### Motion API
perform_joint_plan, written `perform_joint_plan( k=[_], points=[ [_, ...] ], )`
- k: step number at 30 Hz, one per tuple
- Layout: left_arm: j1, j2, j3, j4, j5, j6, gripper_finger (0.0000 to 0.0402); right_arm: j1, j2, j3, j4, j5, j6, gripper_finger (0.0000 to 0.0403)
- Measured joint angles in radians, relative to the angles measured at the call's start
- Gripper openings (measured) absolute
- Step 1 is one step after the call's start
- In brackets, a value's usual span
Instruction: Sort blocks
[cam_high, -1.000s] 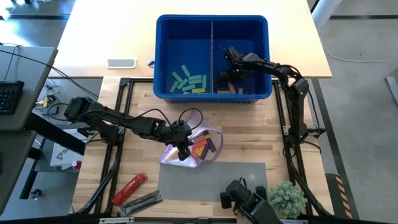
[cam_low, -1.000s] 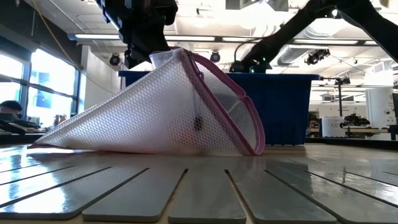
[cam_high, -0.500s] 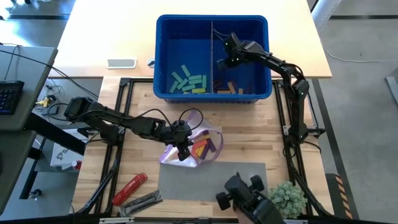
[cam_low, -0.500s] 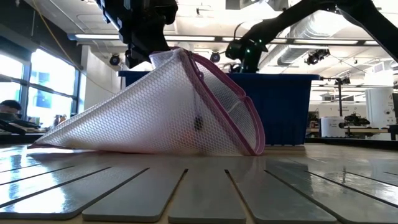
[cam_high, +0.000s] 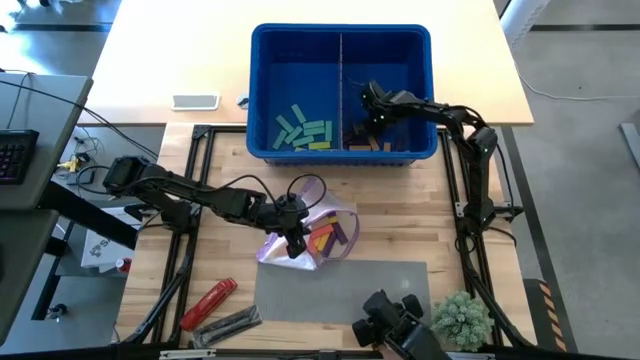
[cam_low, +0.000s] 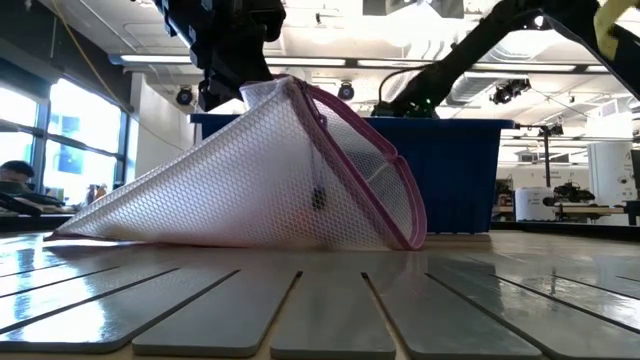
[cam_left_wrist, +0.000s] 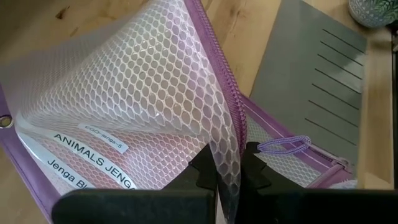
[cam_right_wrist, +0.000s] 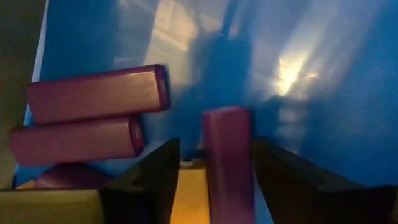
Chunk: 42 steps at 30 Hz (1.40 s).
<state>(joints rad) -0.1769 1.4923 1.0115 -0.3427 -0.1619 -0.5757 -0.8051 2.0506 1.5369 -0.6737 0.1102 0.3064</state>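
Note:
A blue bin (cam_high: 340, 40) stands at the far side. Its left compartment holds teal and lime blocks (cam_high: 303, 131); its right compartment holds purple and tan blocks (cam_high: 366, 144). My right gripper (cam_high: 372, 118) reaches down into the right compartment and is open, with a purple block (cam_right_wrist: 227, 162) standing between its fingers (cam_right_wrist: 214, 149). Two more purple blocks (cam_right_wrist: 93, 93) lie beside it. My left gripper (cam_high: 293, 240) is shut on a white mesh bag (cam_high: 312, 232) with purple trim, which still holds purple and orange blocks (cam_high: 328, 238). My left gripper pinches the bag's open edge (cam_left_wrist: 225, 155) beside the purple zipper between its two fingers, slanting down from the table's left. That edge is raised into a peak (cam_low: 285, 85), while the bag's lower part (cam_low: 200, 225) rests on the table. My right gripper: I cannot tell whether its fingers touch the purple block between them.
A grey slatted mat (cam_high: 340, 285) lies near the front edge, with a red cylindrical tool (cam_high: 208, 303) and a dark tool (cam_high: 228, 325) to its left. A small plant (cam_high: 462, 318) and a black device (cam_high: 395, 322) sit at the front right. A phone-like slab (cam_high: 195, 101) lies left of the bin.
My right gripper rose and swung toward the bin's far side, then came back down to the near part of the right compartment. My left gripper and the bag have kept still.

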Motion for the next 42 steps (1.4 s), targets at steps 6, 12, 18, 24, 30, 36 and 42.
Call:
perform_joint_plan(
  k=[6, 12, 18, 24, 30, 36, 42],
  points=[
    [0.0, 0.0, 0.0, 0.0, 0.003, -0.008, 0.0, -0.009, 0.023, -0.044, 0.052, 0.012, -0.017, 0.0187],
    [0.0, 0.0, 0.0, 0.0, 0.019, -0.05, 0.0, -0.011, 0.032, -0.043, 0.063, 0.044, -0.033, 0.0178],
    [0.0, 0.0, 0.0, 0.0, 0.019, -0.06, 0.0, -0.02, 0.033, -0.044, 0.063, 0.054, -0.102, 0.0119],
    [0.0, 0.0, 0.0, -0.002, 0.017, -0.059, 0.0, -0.02, 0.002, -0.049, 0.062, 0.051, -0.161, 0.0038],
    [-0.001, 0.0, 0.0, -0.003, -0.013, -0.032, 0.0, -0.012, -0.144, -0.048, 0.078, 0.053, -0.237, 0.0038],
    [-0.001, 0.0, 0.0, -0.003, -0.032, -0.002, 0.0, -0.01, -0.334, -0.048, 0.085, -0.006, -0.236, 0.0038],
    [-0.001, 0.0, 0.0, -0.001, -0.035, 0.004, 0.0, 0.033, -0.515, -0.047, 0.088, -0.094, -0.244, 0.0038]
  ],
)
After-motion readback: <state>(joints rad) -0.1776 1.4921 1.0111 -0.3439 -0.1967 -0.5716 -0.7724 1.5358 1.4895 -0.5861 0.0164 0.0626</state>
